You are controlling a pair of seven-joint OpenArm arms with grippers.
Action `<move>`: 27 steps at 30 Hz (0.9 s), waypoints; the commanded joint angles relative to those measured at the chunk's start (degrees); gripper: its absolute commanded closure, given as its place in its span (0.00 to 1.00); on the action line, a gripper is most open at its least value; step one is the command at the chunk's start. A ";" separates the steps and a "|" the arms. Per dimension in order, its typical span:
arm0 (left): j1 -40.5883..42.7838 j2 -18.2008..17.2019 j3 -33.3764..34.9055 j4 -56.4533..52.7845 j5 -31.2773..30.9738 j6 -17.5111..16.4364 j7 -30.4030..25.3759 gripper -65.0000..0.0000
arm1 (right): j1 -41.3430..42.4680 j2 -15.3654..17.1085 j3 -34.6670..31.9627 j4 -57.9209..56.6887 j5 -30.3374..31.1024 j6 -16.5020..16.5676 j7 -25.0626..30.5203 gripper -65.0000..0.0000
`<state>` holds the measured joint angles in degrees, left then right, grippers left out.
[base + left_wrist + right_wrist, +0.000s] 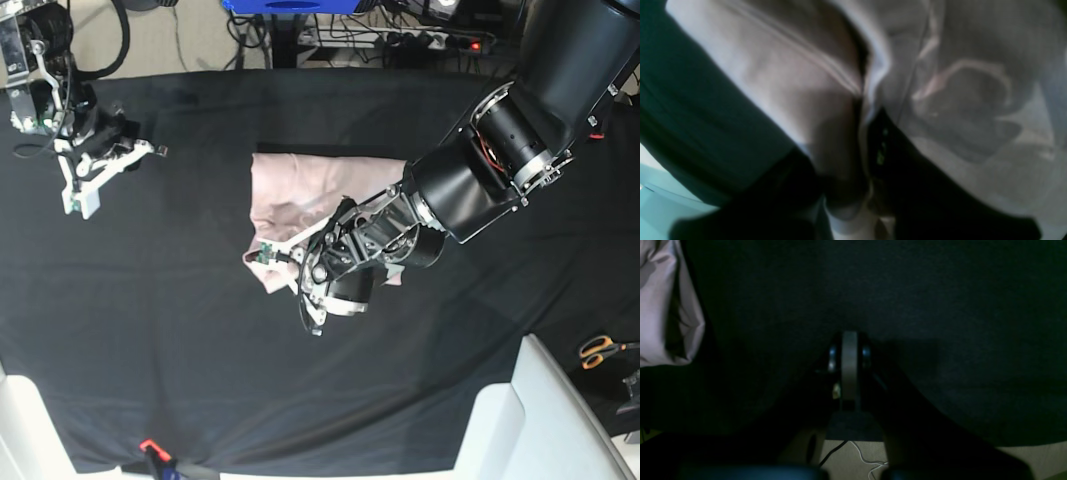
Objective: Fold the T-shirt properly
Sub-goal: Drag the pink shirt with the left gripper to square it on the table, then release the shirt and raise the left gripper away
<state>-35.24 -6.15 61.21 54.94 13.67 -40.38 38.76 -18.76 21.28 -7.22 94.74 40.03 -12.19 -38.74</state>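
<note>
The pale pink T-shirt (310, 185) lies partly folded and bunched on the black table cloth (200, 330) in the middle of the base view. My left gripper (272, 262) is at its near left corner. In the left wrist view this gripper (853, 156) is shut on a fold of the T-shirt (780, 66), with fabric running between the dark fingers. My right gripper (80, 200) is off at the far left, away from the shirt. In the right wrist view it (849, 340) is shut and empty over the cloth, and an edge of the T-shirt (666, 306) shows at the upper left.
Orange-handled scissors (598, 350) lie at the right edge. A white surface (540, 420) borders the cloth at the front right. Cables and a power strip (440, 42) run behind the table. A small red item (150, 445) sits at the front edge.
</note>
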 commanded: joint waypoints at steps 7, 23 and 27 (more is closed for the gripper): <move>-3.13 0.31 -0.77 0.67 1.05 0.38 0.58 0.50 | 0.43 0.74 -0.03 0.78 -0.07 0.10 0.72 0.97; -5.68 -1.98 -10.18 18.34 -3.43 0.38 14.91 0.15 | -0.01 0.66 -0.20 0.78 -0.07 0.45 0.63 0.97; 5.40 -7.17 -17.74 38.65 -4.05 0.38 21.06 0.73 | -1.06 0.66 -0.20 1.39 0.10 0.54 0.81 0.97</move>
<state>-28.69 -13.08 43.55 93.84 9.45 -39.90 59.18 -20.03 21.26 -7.73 94.94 39.99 -11.97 -38.48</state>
